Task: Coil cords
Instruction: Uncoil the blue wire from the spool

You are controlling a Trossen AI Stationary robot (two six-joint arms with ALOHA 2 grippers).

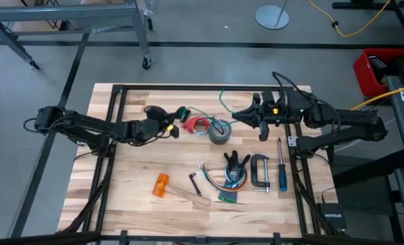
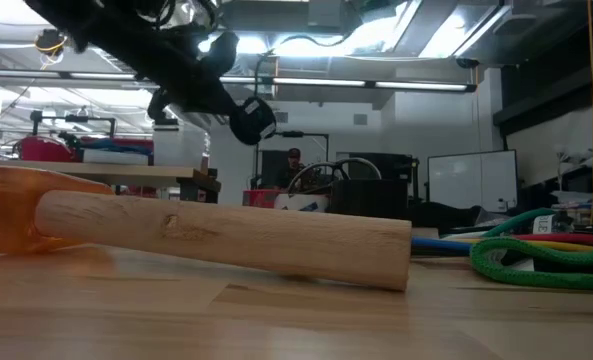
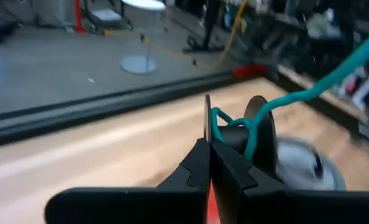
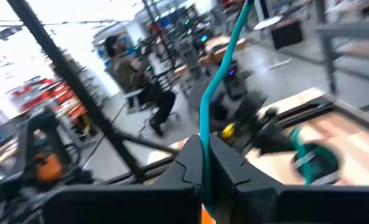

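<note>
A green cord (image 1: 223, 97) is clamped at one end in the closed right gripper (image 1: 237, 116), above the table (image 1: 140, 204), and at the other wound on a black spool held by its rim in the closed left gripper (image 1: 175, 129). Beside it lies a tape roll (image 1: 219, 132). A red bin is seen off the table.

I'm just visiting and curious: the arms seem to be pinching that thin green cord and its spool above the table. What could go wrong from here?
1. The left gripper is shut on the spool's rim and the right gripper on the green cord; pulling apart could make it slip or strain.
2. The cord loops near the grey tape roll, so it might snag there or drag it.
3. Red and other wires lie tangled beside it and could get caught up in the coil.
</note>
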